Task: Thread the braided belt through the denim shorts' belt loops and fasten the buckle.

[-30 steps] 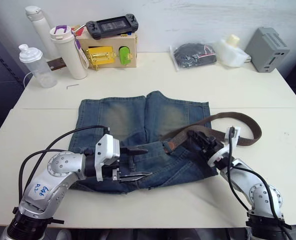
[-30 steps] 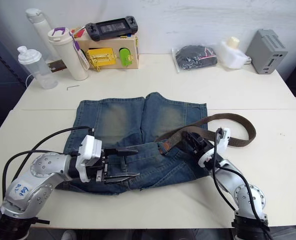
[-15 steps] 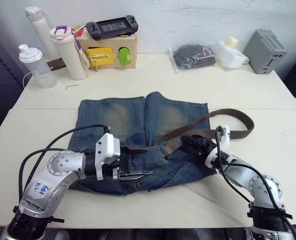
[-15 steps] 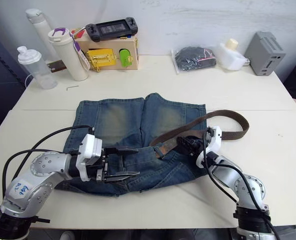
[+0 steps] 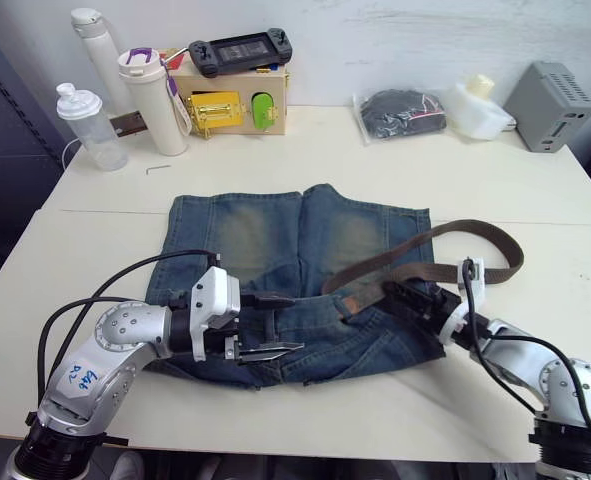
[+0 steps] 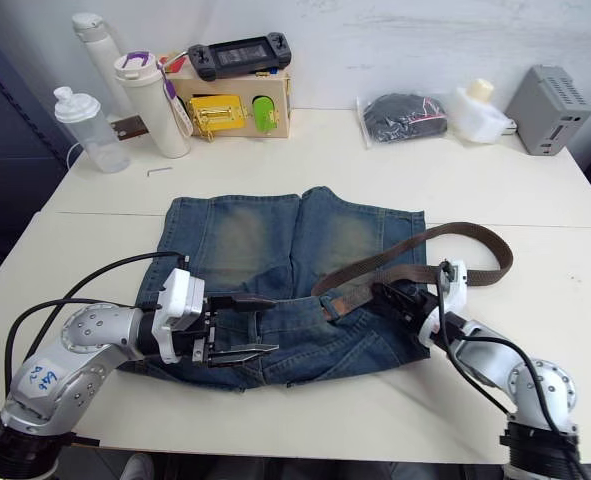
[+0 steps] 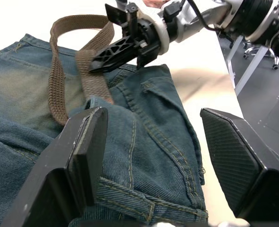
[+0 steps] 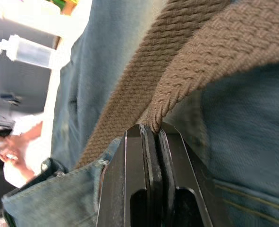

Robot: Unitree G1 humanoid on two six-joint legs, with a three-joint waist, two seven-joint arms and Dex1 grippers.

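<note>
- Right gripper (image 5: 395,291): fingers pressed together on the belt (image 5: 415,268), clamped where the strap crosses the waistband at the shorts' 4 o'clock corner. The right wrist view shows the woven strap pinched at the fingertips.
- Left gripper (image 5: 275,325): fingers spread apart, empty, hovering over the waistband at the shorts' 7 o'clock side, pointing toward the right gripper.
- Belt: doubled into a long loop. One run goes from the right gripper toward 3 o'clock, bends on the table (image 5: 535,190) just off the shorts' 3 o'clock edge, and returns beside the first run. One end lies near the middle of the waistband.
- Buckle: no silver frame can be identified in these views; a small tan tab shows at the belt end near the waistband centre.
- Shorts (image 5: 285,240): flat on the table, legs toward 12 o'clock, waistband toward 6 o'clock, bunched at the gripper side.
- Loops: too small to identify; whether the strap passes through any cannot be told.
- Progress, as a judgement: early stage. Most of the belt lies outside the waistband. Threading around the full waistband and fastening remain.
</note>
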